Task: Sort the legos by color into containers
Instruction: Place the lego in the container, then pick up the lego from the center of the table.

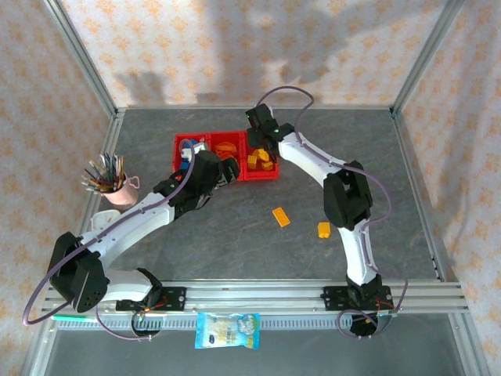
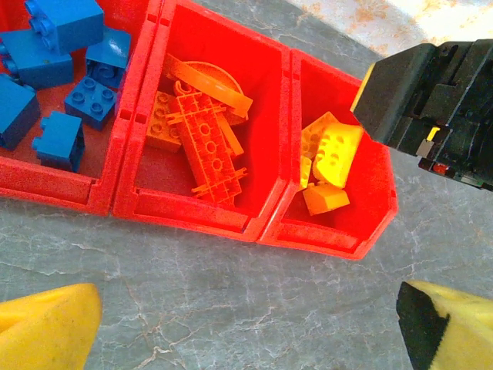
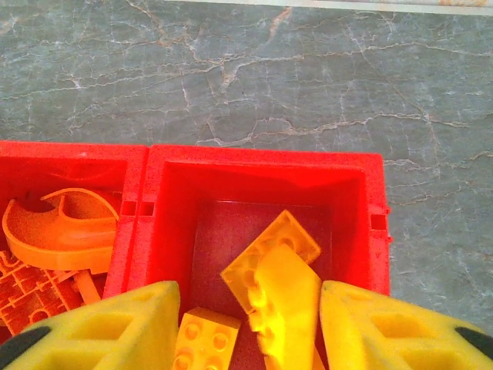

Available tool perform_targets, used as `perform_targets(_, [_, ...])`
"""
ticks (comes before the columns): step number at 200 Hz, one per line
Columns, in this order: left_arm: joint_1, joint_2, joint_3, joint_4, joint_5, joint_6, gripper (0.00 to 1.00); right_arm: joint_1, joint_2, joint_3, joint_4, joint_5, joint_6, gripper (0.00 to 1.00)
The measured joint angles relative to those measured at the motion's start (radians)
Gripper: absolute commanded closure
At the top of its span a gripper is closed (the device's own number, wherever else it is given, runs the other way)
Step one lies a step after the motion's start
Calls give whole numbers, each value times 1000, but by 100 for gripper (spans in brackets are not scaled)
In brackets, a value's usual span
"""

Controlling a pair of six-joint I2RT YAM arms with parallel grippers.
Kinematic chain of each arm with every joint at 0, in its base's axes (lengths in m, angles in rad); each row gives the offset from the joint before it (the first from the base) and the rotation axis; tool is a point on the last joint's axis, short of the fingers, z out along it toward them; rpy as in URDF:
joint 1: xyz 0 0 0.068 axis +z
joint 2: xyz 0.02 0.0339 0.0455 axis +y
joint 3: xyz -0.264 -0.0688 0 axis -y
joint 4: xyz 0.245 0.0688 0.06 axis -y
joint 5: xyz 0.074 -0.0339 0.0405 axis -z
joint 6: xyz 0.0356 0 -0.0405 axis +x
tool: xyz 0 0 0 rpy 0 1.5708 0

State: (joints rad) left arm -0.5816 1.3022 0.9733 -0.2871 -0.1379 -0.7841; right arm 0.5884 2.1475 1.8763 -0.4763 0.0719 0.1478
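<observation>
The right pincer [image 3: 250, 327] is hovering over the red translucent plastic tray's [image 3: 262, 158] right compartment, jaws apart around a tilted yellow plastic brick [image 3: 281, 297]. The left pincer [image 2: 246, 331] is gaping wide, empty. 2 yellow-orange bricks [image 1: 280, 216] are lying on the grey counter [image 1: 235, 243].

One bright red translucent plastic tray [image 2: 185, 212], three square compartments in a row. Left compartment: six small blue plastic bricks [image 2: 94, 100] countable in the left wrist view, frame edge cuts the pile. Middle compartment: at least four orange plastic pieces [image 2: 208, 142], namely one long studded strip, one squat brick and curved arcs; they overlap, so the exact number is unclear. Right compartment: at least four yellow plastic bricks [image 3: 269, 247] countable. Loose on the grey surface [image 1: 235, 243], near side right of centre: two yellow-orange pieces, one flat [image 1: 280, 217], one chunky [image 1: 324, 229]. One pink cup [image 1: 119, 194], one bundle of pens [image 1: 104, 172]. One blue-white packet [image 1: 227, 330] at the near edge.
</observation>
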Motion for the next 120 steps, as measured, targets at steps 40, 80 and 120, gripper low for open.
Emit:
perform_targets(40, [0, 0, 0, 0, 4, 0, 1, 0, -64, -79, -6, -13, -7, 42])
perform_targets(80, [0, -17, -20, 8, 47, 0, 1, 0, -256, -286, -2, -43, 9, 35])
perform_targets(120, [-24, -44, -79, 16, 79, -9, 1, 0, -418, -487, 5, -83, 44, 31])
